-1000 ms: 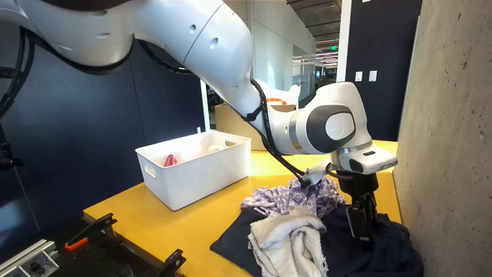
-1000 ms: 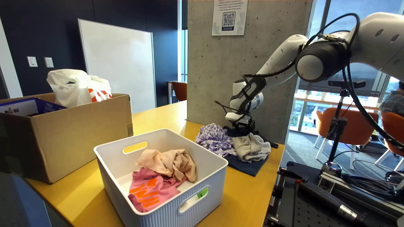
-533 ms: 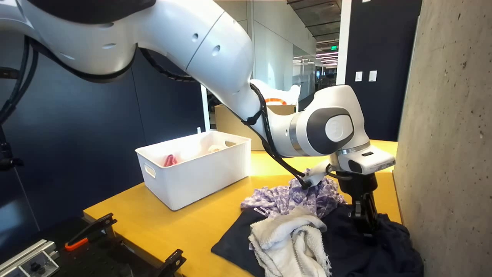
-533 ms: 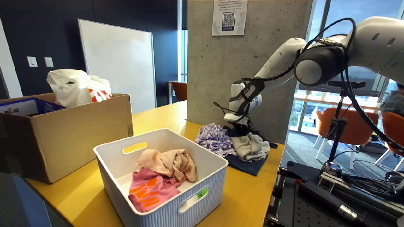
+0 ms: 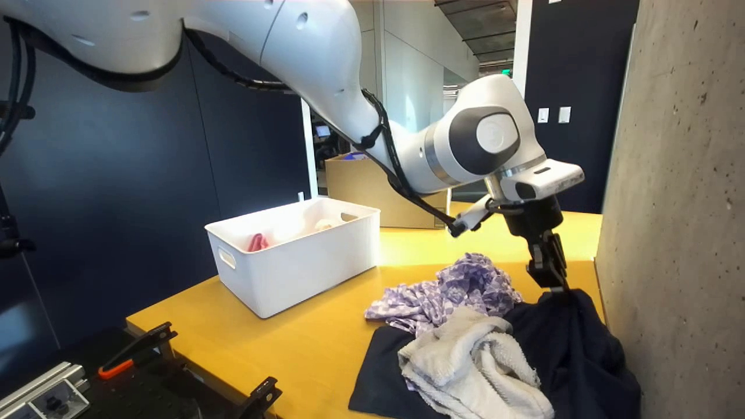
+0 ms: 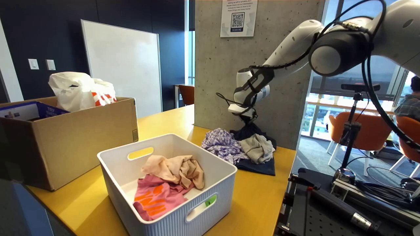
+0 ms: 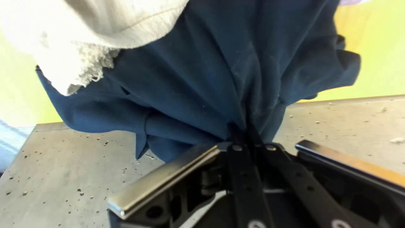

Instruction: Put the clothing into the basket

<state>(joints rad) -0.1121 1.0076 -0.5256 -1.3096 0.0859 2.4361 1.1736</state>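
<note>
My gripper (image 7: 241, 128) is shut on the navy clothing (image 7: 202, 85), whose folds gather between its fingertips. In an exterior view, the gripper (image 5: 557, 286) holds a peak of the navy cloth (image 5: 573, 337) above the table while the rest drapes down. A whitish towel (image 5: 474, 364) lies on the navy cloth, and purple checked clothing (image 5: 474, 282) is bunched beside it. The white basket (image 5: 314, 265) stands apart from this pile. Inside the basket (image 6: 223, 193) are a pink garment (image 6: 164, 196) and a beige one (image 6: 177, 170).
A concrete pillar (image 5: 675, 203) rises close behind the gripper and pile. A cardboard box (image 6: 88, 144) with plastic bags (image 6: 73, 90) stands on the yellow table (image 5: 279, 349) beyond the basket. A black cart (image 6: 328, 213) adjoins the table edge.
The gripper went down, closed on the navy cloth and has risen, pulling part of it up. The towel and the navy cloth's flat corner have been dragged a little along with it.
</note>
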